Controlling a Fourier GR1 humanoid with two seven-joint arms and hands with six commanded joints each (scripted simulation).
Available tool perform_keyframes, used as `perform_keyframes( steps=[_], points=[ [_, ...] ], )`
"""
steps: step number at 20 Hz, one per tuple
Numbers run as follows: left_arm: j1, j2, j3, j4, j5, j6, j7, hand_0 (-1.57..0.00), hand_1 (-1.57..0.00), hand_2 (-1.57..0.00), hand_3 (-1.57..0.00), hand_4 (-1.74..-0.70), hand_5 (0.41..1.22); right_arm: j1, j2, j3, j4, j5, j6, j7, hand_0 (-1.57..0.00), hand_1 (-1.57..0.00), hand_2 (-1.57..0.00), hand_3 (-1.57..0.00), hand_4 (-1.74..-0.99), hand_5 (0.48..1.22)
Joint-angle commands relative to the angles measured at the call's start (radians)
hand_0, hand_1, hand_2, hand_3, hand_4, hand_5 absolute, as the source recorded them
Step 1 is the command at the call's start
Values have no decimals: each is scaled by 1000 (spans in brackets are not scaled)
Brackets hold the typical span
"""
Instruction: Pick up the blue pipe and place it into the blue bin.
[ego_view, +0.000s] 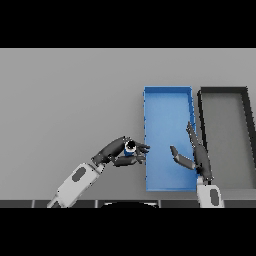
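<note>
Just left of the blue bin (167, 100), my left hand (120, 151) hangs over the grey table (70, 100) with the blue pipe (129, 148) caught in it. My fingers (142, 148) curl over the top of the pipe and my thumb closes in from below, so the pipe sits pinched between them, close to the palm rather than near the tips. Only a small part of the pipe shows: a bit of blue and its round open end, pale at the rim and dark inside, facing up towards my head. I cannot tell how long it is or whether it touches the table beneath, because my fingers hide the rest. The pipe is outside the bin, beside its left wall and level with the lower half of that wall; my fingertips reach almost to the wall. My left arm comes in from the lower left.

My right hand (196, 152) is over the right side of the bin, its fingers straight and pointing away from me along the bin's right wall, its thumb spread out to the left above the bin floor. It holds nothing. The pipe and my right hand are well apart, with the bin's left half between them.

To the right of the blue bin, just beside it, stands a dark grey bin (247, 130) of like shape
</note>
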Motion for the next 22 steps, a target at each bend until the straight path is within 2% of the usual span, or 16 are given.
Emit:
perform_keyframes(
  steps=[1, 3, 5, 6, 7, 10, 14, 17, 19, 21, 22],
  points=[
    [4, 8, -1, -22, 2, -2, -5, -1570, -1570, -1570, -1443, -1730, 1220, 0, 2, 5, -7, 6, -4, 1, 1, 1, 1, 1, -1192, 628],
    [-2, 1, -7, -17, -14, 8, 12, -1570, -1570, -1570, -1442, -1730, 1220, -9, 6, 4, -2, 2, -5, 22, 1, 1, 1, 1, -1207, 619],
    [-15, 2, 2, 3, -11, -1, 15, -1570, -1571, -1571, -1438, -1731, 1220, -15, 3, 2, -16, -21, 13, 7, 1, 1, 1, 1, -1191, 619],
    [-8, 3, 2, -8, -10, -1, 3, -1571, -1571, -1571, -1438, -1731, 1221, -15, -5, -2, -40, -54, 37, -3, 1, 1, 1, 1, -1195, 610],
    [0, 10, 4, -14, -4, -5, 0, -1571, -1571, -1571, -1438, -1731, 1221, -30, -18, -11, -48, -120, 84, 10, 1, 1, 1, 1, -1197, 604],
    [5, 12, -3, -10, -14, -11, -7, -1571, -1571, -1571, -1440, -1731, 1221, -59, -108, -16, -145, -273, 212, 89, 1, 1, 1, 1, -1215, 561],
    [3, 4, -10, -16, -20, -9, 4, -1571, -1571, -1571, -1440, -1731, 1221, -149, -193, 43, -243, -344, 306, 211, 1, 1, 1, 1, -1274, 518],
    [-5, 3, 6, 8, -14, -14, 0, -1571, -1571, -1571, -1439, -1732, 1221, -207, -218, 95, -309, -398, 342, 282, 1, 1, 1, 1, -1305, 522],
    [-20, -3, 3, 13, -26, -11, 12, -1571, -1571, -1571, -1437, -1732, 1221, -280, -238, 121, -333, -427, 351, 340, 1, 1, 1, 1, -1297, 522],
    [-13, -5, -6, 8, -38, -7, 11, -1571, -1571, -1571, -1435, -1732, 1221, -353, -241, 153, -327, -449, 359, 402, 1, 1, 1, 1, -1297, 526],
    [-21, -3, 2, 9, -32, -10, 13, -1571, -1571, -1571, -1436, -1732, 1221, -381, -246, 163, -326, -462, 378, 406, 1, 1, 1, 1, -1300, 529]
  ],
)
